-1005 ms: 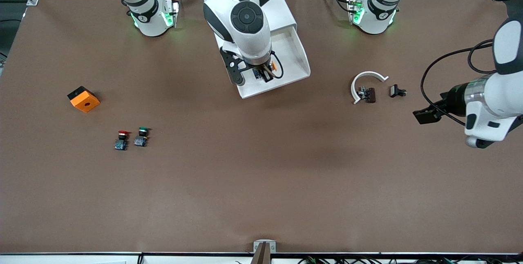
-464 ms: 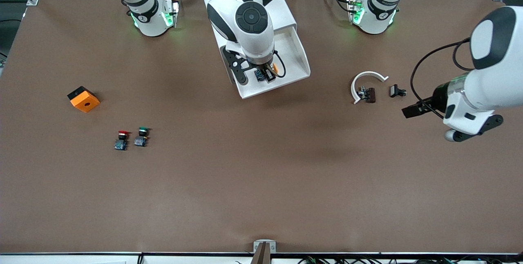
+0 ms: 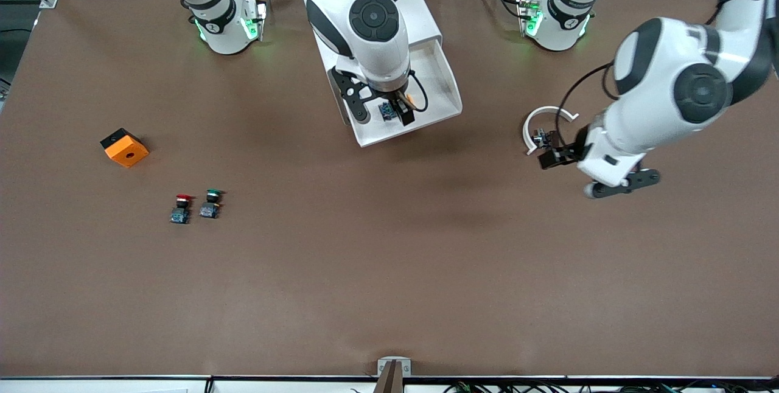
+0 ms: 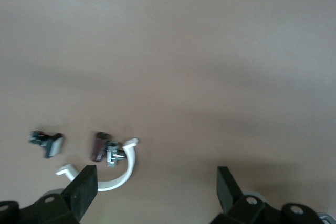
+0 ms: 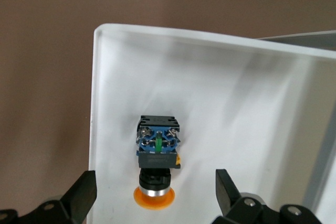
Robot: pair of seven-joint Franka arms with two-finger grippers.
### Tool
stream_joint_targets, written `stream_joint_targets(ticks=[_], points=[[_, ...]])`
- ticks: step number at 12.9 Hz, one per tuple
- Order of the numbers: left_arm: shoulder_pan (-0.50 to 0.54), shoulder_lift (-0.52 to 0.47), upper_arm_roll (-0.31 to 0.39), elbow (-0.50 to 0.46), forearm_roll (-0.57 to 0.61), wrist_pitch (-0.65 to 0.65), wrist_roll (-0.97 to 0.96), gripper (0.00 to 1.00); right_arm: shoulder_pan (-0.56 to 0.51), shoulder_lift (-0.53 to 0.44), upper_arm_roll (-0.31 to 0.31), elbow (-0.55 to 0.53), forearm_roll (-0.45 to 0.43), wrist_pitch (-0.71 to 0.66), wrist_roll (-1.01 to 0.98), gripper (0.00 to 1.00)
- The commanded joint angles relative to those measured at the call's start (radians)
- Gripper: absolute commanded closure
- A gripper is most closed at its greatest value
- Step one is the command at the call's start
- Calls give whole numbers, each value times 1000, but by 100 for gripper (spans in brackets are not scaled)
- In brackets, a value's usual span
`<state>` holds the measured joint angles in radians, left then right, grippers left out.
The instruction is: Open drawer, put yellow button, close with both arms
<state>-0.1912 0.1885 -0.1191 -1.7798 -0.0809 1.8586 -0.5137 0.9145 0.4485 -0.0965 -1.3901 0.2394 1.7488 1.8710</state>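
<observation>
Now we log the yellow button (image 5: 157, 166): it lies on its side on the floor of the open drawer (image 5: 220, 103), near the drawer's front wall, released, with nothing touching it. We judge it light, rigid and small; the round cap looks smooth and likely to slip, so the squared black and blue body would be the place to grip if it needed moving. The drawer is a thin white tray, probably light and easy to skew, so we judge an even push on its front wall (image 3: 414, 128) best for closing.

The right gripper (image 3: 392, 114) hangs over the drawer with fingers spread wide and empty. The left gripper (image 3: 551, 159), fingers also spread and empty, is over the table (image 3: 389, 259) near a white curved clip (image 3: 544, 119).

Surface: plain brown, matte, flat. Toward the right arm's end lie a red button (image 3: 180, 207), a green button (image 3: 210, 203) and an orange block (image 3: 124, 147), well apart from the cabinet (image 3: 420, 16).
</observation>
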Motion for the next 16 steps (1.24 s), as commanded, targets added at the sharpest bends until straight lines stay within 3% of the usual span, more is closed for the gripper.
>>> stream_joint_targets(ticks=[1,4,9,13,16], points=[[-28,3,-83,-72,20,100,-136,0,-12,-74,-11,23,23,-93,-76,0],[-97,31,-135,-70,18,148,-317,0,-52,-154,-14,23,23,-237,-324,0],[-244,95,-137,-50,10,223,-520,0,-233,-304,-25,10,14,-517,-960,0],[-297,126,-140,-32,4,257,-571,0,-461,-505,-26,-154,-5,-555,-1367,0],[-349,135,-140,-33,-13,255,-626,0,-578,-637,-26,-327,-119,-502,-1599,0]])
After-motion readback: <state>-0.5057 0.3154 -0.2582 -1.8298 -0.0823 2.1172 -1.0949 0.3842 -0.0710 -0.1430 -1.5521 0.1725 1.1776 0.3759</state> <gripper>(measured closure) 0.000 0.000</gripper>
